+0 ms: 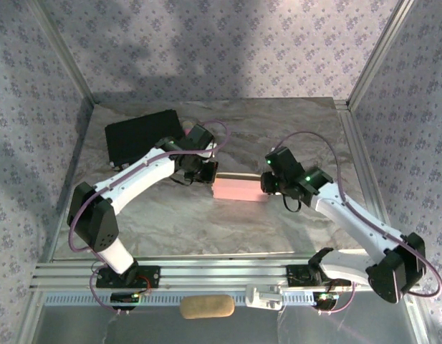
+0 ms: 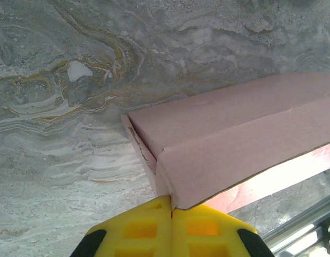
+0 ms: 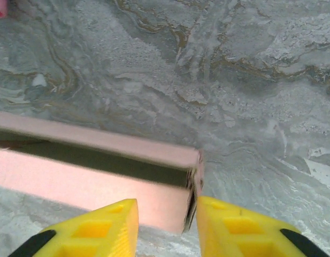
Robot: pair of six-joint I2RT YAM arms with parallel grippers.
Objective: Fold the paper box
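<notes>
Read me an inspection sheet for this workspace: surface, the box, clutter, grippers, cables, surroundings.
Surface: grey marbled table, bare around the box.
Job's things: pale pink paper box is held up above mid-table between the grippers, with a long gap open along its top.
Clutter: black case at far left; tan pad and white part past the near edge.
Grippers: left gripper shut, pinching a box flap edge; right gripper open at the box's end.
Cables: purple cables loop along both arms.
Surroundings: patterned walls; metal rail at near edge.
</notes>
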